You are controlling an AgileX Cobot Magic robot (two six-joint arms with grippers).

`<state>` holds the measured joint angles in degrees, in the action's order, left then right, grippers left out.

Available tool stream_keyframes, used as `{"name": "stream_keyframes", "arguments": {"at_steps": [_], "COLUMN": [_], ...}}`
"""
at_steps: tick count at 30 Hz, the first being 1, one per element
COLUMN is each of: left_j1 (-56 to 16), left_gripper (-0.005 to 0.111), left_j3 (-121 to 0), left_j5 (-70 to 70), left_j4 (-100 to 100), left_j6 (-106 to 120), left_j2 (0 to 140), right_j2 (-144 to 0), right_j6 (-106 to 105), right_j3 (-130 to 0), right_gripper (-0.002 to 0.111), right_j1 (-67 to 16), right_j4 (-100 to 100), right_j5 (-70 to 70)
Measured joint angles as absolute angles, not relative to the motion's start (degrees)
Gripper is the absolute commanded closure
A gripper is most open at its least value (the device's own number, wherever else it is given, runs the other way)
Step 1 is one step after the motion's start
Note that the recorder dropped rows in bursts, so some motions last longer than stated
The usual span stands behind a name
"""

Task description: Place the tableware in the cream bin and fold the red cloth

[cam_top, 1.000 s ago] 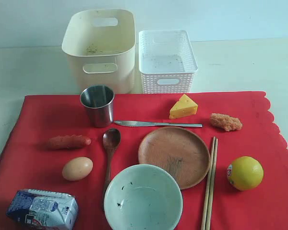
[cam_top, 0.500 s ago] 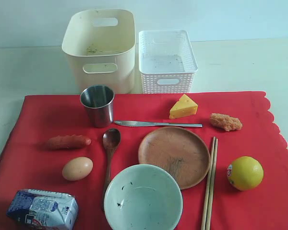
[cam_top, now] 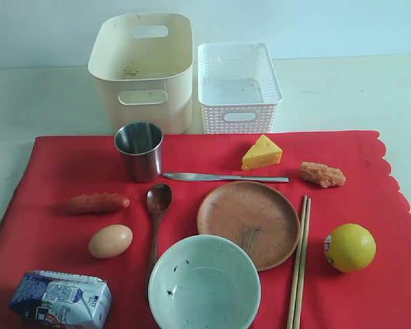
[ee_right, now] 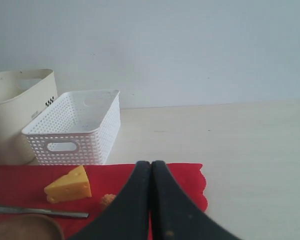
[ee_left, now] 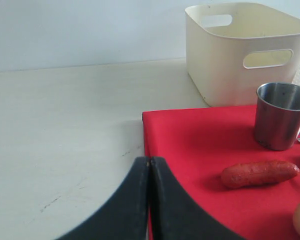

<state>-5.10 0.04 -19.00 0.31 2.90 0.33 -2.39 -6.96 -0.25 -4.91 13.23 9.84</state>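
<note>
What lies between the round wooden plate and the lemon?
The pair of wooden chopsticks lies between the plate and the lemon, on the red cloth, as the exterior view shows.

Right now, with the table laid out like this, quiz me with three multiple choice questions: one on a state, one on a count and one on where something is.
1. How does the steel cup stand on the red cloth?
A. on its side
B. upside down
C. upright, mouth up

2. How many containers stand beyond the cloth?
A. one
B. two
C. three

3. Where does the silver knife lie?
A. inside the cup
B. between the cheese and the wooden plate
C. hanging off the cloth's edge

Answers:
1 C, its open mouth faces up.
2 B, the cream bin and the white basket stand side by side.
3 B, the cheese sits just beyond it and the plate just nearer.
</note>
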Motion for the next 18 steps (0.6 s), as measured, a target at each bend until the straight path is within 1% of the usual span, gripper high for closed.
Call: {"name": "stream_keyframes", "arguments": {"at_steps": [10, 13, 18], "left_j1": [-5.10, -5.10, -5.10], "left_gripper": [0.104, 0.104, 0.104], "left_j3": [0.04, 0.04, 0.04], "left_j5": [-19.00, -19.00, -19.00], "left_j4": [0.31, 0.31, 0.31], "left_j6": [2.90, 2.90, 2.90], "left_j2": [0.33, 0.33, 0.33], "right_j2": [-2.39, -2.72, -11.85], "right_j6": [-6.96, -6.96, -8.33], "right_j3": [-0.25, -0.25, -1.34], "right_gripper": [0.108, 0.108, 0.108], "right_j1": [-4.91, -4.91, -4.91], "right_j4": [27.03, 28.07, 28.37], "right_j5": [4.84, 4.76, 4.87]}}
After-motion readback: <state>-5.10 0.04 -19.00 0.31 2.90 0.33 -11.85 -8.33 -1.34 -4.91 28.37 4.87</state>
